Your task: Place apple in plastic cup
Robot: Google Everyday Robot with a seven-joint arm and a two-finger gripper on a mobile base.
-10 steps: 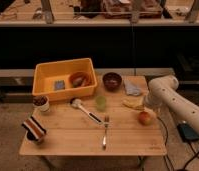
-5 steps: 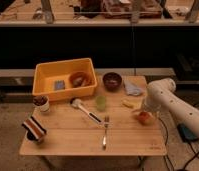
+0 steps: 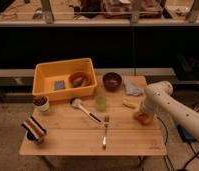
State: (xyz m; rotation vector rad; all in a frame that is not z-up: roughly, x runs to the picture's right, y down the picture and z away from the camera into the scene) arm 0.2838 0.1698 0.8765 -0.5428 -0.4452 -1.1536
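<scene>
While reaching in from the right over the light wooden bench (image 3: 68, 142), ends as a white robot arm (image 3: 169, 102) with its gripper (image 3: 143, 115) lowered close to the bench top near the right edge. Meets there the small round orange-red apple (image 3: 141, 120), visible only as a patch of colour under the arm's last white link. Cannot tell whether the gripper is closed on the apple or merely set over it.

Shows the small translucent pale-green plastic cup (image 3: 100, 103) standing upright near the middle of the bench, well apart from the apple and to its left. Puts a short yellow banana (image 3: 129, 104) between cup and apple, nearer the apple. Lies just left of the cup: a brush with a pale head and dark handle (image 3: 86, 110), pointing diagonally toward a metal fork (image 3: 105, 133) below the cup.

Holds, at the back left, a rectangular yellow plastic bin (image 3: 63, 95) with a brown bowl (image 3: 79, 79) and a small grey-blue pad (image 3: 59, 85) inside. Stands right of the bin: a dark brown bowl (image 3: 112, 80), then a crumpled grey-blue cloth (image 3: 133, 88). Keeps a white cup with dark contents (image 3: 41, 103) in front of the bin's left corner, and a striped red, white and dark object (image 3: 34, 128) at the front left edge
</scene>
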